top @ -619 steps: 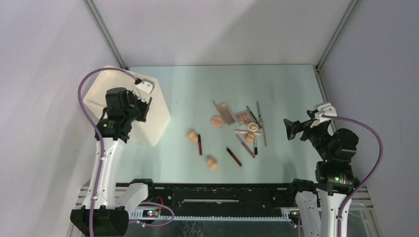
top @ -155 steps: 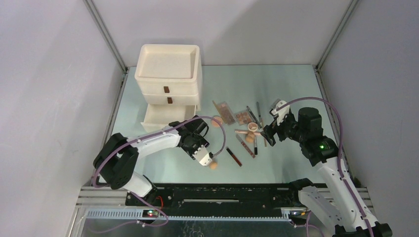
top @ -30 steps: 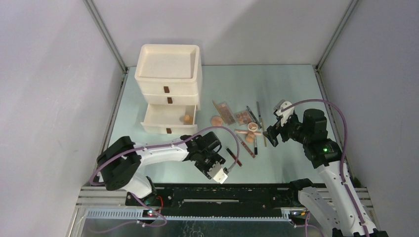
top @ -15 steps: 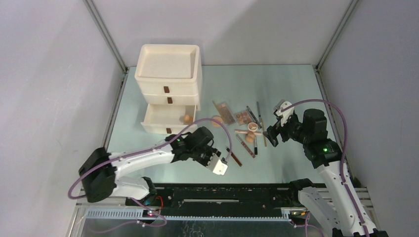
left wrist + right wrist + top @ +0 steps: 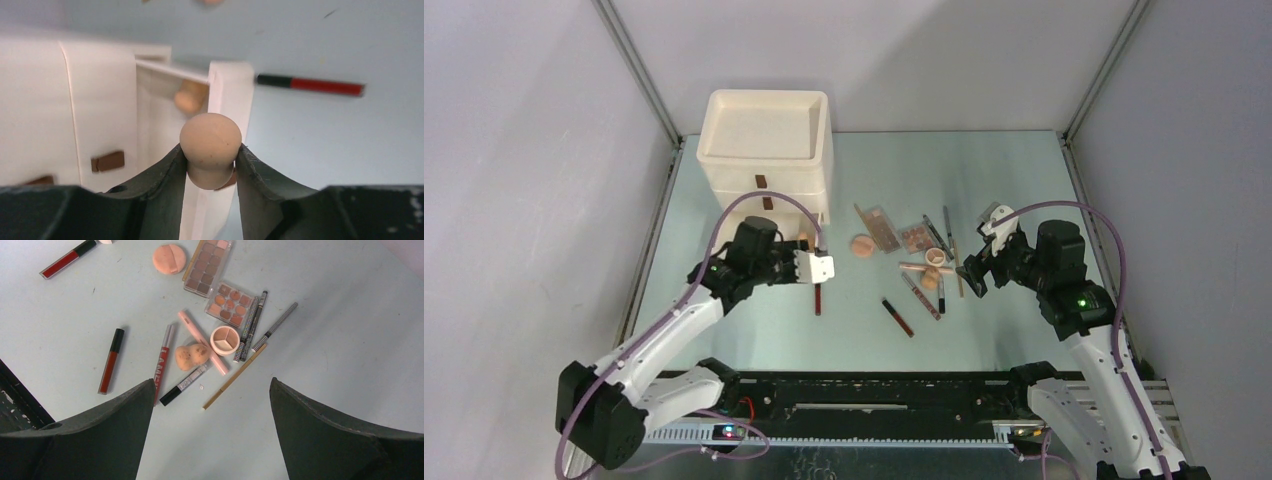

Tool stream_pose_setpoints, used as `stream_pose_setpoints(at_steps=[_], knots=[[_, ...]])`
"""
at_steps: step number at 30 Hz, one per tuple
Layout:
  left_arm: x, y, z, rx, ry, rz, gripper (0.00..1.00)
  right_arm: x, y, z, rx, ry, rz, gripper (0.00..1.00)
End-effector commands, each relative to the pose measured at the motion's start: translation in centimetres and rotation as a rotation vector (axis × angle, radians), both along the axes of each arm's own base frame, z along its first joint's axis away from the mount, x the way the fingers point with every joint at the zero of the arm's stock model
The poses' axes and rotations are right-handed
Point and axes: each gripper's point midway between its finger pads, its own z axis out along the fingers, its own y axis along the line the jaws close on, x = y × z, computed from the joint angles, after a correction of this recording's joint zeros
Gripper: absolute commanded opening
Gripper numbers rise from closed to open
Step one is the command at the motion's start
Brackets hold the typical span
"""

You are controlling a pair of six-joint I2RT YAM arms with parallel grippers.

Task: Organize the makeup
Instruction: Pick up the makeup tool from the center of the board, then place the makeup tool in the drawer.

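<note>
My left jaws are clenched on a peach sponge (image 5: pixel 210 150), pinching its narrow waist. Just beyond them stands the open bottom drawer (image 5: pixel 227 100) of the cream box (image 5: pixel 766 150), with a second sponge (image 5: pixel 190 97) inside. A red-and-black tube (image 5: pixel 310 84) lies on the table (image 5: pixel 325 365) to their right. My right jaws are released, gaping wide with nothing held; between them, farther out, lie the palettes (image 5: pixel 206 267), round compact (image 5: pixel 225 339) and pencils (image 5: pixel 274 327).

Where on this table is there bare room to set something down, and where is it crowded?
Bare table: the far strip right of the drawer box, behind the palettes, and the near strip between the two red tubes and the rail. Crowded: the centre-right cluster from palettes to pencils.
</note>
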Motion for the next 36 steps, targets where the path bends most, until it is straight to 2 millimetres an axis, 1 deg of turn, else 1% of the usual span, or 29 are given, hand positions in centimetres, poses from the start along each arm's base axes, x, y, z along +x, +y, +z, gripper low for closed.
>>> stream_pose_setpoints(at_steps=[1,5,10,14,18,22,24,26,29,31,33,36], knots=[[3.5,3.1,0.6,0.034,-0.036,0.123,0.45,-0.1,0.2,-0.1,-0.009,-0.003,0.022,0.94],[6.0,4.8,0.0,0.069,-0.011,0.191,0.46,-0.1,0.2,-0.2,-0.01,0.002,0.024,0.94],[8.4,5.6,-1.0,0.109,0.015,0.238,0.48,-0.2,0.3,-0.2,-0.01,0.001,0.027,0.94],[9.6,6.0,-1.7,0.134,0.028,0.263,0.52,-0.2,0.3,-0.4,-0.011,0.01,0.029,0.94],[10.2,6.1,-1.9,0.139,0.019,0.275,0.61,0.0,0.2,-0.8,-0.022,0.025,0.027,0.94],[9.9,6.1,-1.1,0.115,-0.007,0.271,0.67,0.3,0.4,-1.6,-0.044,0.047,0.025,0.94],[9.3,5.8,-0.2,0.078,-0.023,0.264,0.74,0.6,0.6,-2.1,-0.061,0.061,0.023,0.94],[8.6,5.3,0.9,0.021,-0.038,0.258,0.79,1.1,0.7,-2.8,-0.083,0.077,0.013,0.94],[7.2,4.6,2.8,-0.082,-0.064,0.255,0.85,2.0,1.1,-4.0,-0.122,0.104,-0.008,0.93],[6.3,4.1,4.2,-0.163,-0.094,0.251,0.93,2.4,1.5,-4.9,-0.162,0.12,-0.014,0.92],[5.3,3.6,4.9,-0.225,-0.104,0.242,0.99,3.0,2.0,-5.5,-0.193,0.149,-0.014,0.91],[4.3,3.3,5.5,-0.284,-0.106,0.24,1.0,3.5,3.2,-6.6,-0.234,0.211,0.007,0.88]])
